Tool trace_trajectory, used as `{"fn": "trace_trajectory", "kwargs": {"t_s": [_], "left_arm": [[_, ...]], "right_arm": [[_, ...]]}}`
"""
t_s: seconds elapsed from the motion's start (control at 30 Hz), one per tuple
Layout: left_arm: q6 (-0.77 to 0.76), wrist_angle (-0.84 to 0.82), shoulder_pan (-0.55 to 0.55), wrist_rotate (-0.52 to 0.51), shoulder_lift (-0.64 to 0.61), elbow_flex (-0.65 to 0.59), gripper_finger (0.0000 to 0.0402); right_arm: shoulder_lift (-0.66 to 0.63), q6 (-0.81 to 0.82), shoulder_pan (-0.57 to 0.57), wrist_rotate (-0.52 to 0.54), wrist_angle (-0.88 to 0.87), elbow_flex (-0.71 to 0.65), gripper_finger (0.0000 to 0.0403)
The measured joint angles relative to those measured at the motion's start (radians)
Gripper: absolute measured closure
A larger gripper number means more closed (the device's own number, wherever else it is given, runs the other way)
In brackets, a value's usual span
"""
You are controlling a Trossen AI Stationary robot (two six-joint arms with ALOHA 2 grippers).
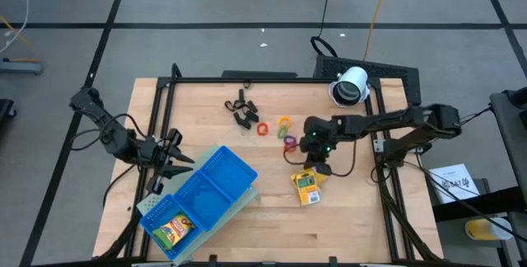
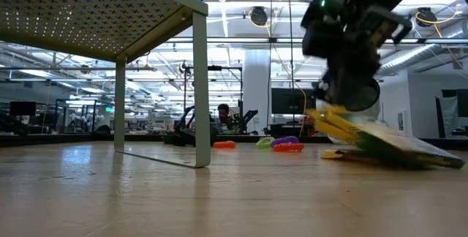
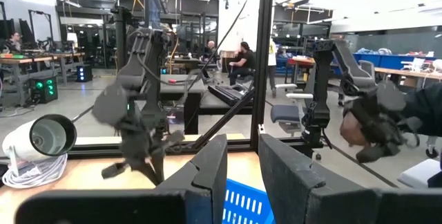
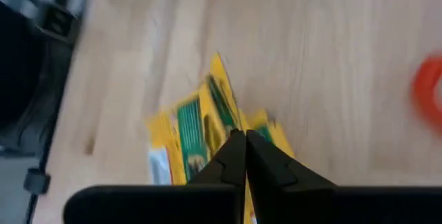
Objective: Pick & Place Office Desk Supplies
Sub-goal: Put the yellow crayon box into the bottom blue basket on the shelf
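A yellow printed pack (image 1: 307,187) lies right of the table's middle, and my right gripper (image 1: 316,168) is shut on it from above. The right wrist view shows this pack (image 4: 197,127) under the shut fingers (image 4: 245,148). A second yellow pack (image 1: 173,230) lies in the near compartment of the blue tray (image 1: 239,168). Black clips (image 1: 241,110) and small coloured rings (image 1: 280,131) lie on the wood farther back. My left gripper (image 1: 183,158) hovers nearly shut at the tray's left edge, touching nothing. My right gripper pinches the yellow pack by its upper edge (image 4: 224,117) between the two shut fingers, coming from above and pointing down. In the low view the pack (image 2: 387,145) is tilted: its held end is raised under the gripper and its other end (image 2: 431,160) rests on the table.
A white cylindrical device (image 1: 350,86) with its cable sits at the far right corner. A black frame (image 1: 247,79) runs along the table's edges. The tray takes up the near left. Bare wood lies between the tray and the pack. People sit in the room beyond the table.
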Motion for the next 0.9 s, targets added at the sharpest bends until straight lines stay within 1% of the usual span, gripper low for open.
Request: {"fn": "trace_trajectory", "kwargs": {"t_s": [0.23, 0.43, 0.5, 0.67, 0.8, 0.9], "left_arm": [[-0.003, 0.000, 0.000, 0.000, 0.000, 0.000, 0.0311], [-0.005, 0.006, 0.000, 0.001, 0.002, 0.000, 0.0311], [0.002, 0.009, 0.000, 0.001, 0.005, 0.000, 0.0311], [0.032, 0.097, 0.002, -0.068, 0.020, 0.001, 0.0311], [0.048, 0.177, 0.017, -0.111, 0.058, 0.001, 0.0311], [0.041, 0.193, 0.046, -0.191, 0.092, 0.007, 0.0298]], "right_arm": [[-0.160, 0.009, 0.000, 0.011, 0.138, 0.000, 0.0403], [-0.259, 0.008, 0.000, 0.084, 0.275, 0.000, 0.0403], [-0.276, 0.003, 0.000, 0.086, 0.322, 0.000, 0.0403], [-0.285, -0.005, 0.002, 0.082, 0.454, 0.000, 0.0403], [-0.284, -0.027, 0.002, 0.083, 0.488, 0.000, 0.0403], [-0.284, -0.013, 0.002, 0.083, 0.469, 0.000, 0.0403]]}}
